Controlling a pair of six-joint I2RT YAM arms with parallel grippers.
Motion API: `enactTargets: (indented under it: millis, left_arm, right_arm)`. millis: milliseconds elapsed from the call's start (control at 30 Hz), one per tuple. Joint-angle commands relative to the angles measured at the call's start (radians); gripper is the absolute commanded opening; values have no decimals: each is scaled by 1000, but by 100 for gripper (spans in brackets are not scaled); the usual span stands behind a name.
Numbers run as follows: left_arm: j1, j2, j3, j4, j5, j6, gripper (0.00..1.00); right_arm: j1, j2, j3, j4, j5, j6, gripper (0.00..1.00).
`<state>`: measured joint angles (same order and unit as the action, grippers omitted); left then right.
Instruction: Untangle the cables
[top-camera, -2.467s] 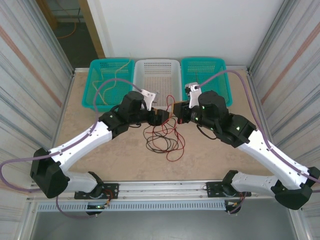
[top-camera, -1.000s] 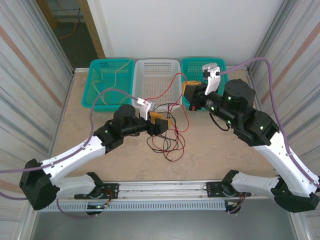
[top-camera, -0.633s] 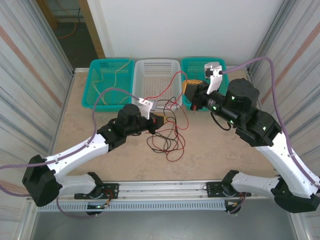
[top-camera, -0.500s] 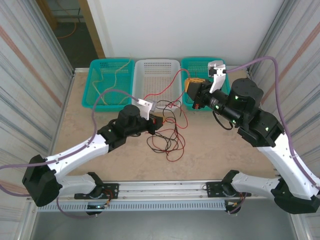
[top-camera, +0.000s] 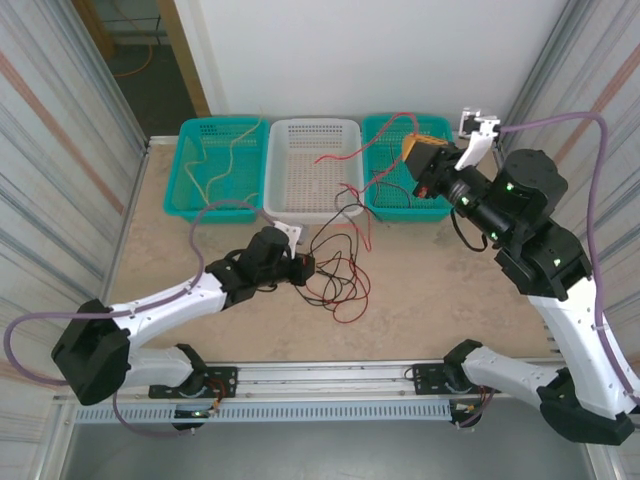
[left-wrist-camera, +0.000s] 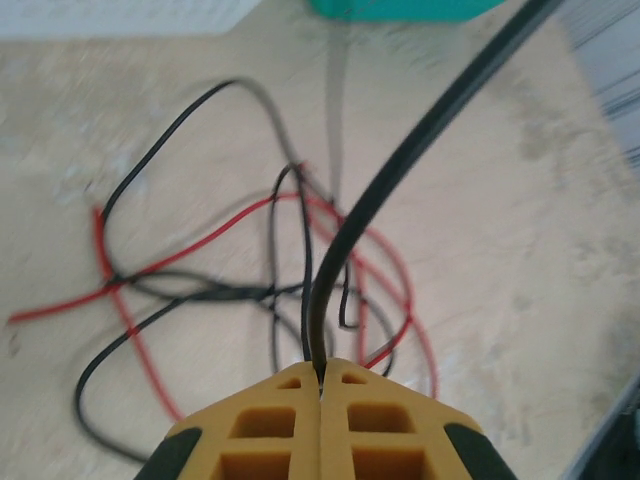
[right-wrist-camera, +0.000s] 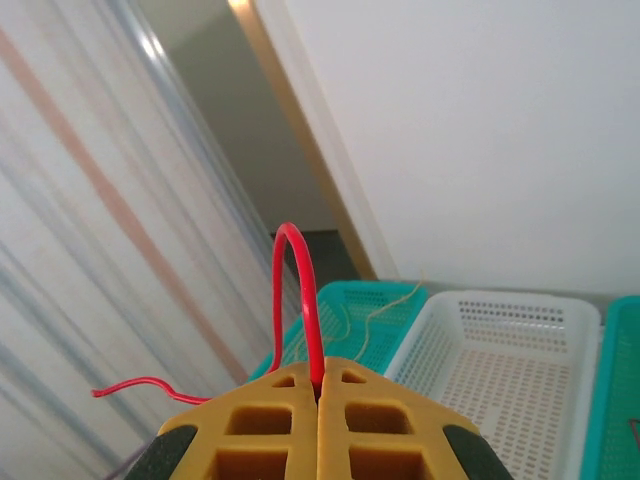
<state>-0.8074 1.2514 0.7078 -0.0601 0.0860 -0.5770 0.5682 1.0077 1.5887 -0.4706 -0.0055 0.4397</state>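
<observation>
At the middle of the worktop (top-camera: 430, 290), the left gripper (top-camera: 303, 268) sits low against the heap of cables (top-camera: 335, 283), jaws pressed together on a black cable (left-wrist-camera: 398, 168). Above the teal basket (top-camera: 400, 200) at the far right corner, the right gripper (top-camera: 418, 160) is clamped on a red cable (right-wrist-camera: 303, 300). The red strand trails left and down toward the heap, so its long axis lies between the arms, and drawing them further apart looks the likeliest way to free it.

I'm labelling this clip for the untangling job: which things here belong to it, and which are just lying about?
Job:
red cable in the shut right gripper
black cable in the shut left gripper
red-and-black tangle on the table
pale yellow cables in the left teal basket

Lying about:
that basket
white basket
right teal basket
</observation>
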Motion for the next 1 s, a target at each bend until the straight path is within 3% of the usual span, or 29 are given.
enactTargets:
  millis: [0,200,467,733,967]
  left_arm:
    - [-6,-8,-20,-54,-58,-60,0]
    - [-6,-47,-51,-104,-64,-69,0]
    - [-6,-184,-85,-160,-54,-31,0]
    - [-6,-308,42,-132,35,77,0]
    - [-6,-365,214,-123,160,154,0]
  right_arm:
    - [-76,-14,43,47,-20,56,0]
    - [-220,3,72,26,-111,123,0]
    - [-286,37,77,10,-116,92,0]
    - [-439,334,217,-158,-218,99,0]
    - [-482,548,308,-191,-149,25,0]
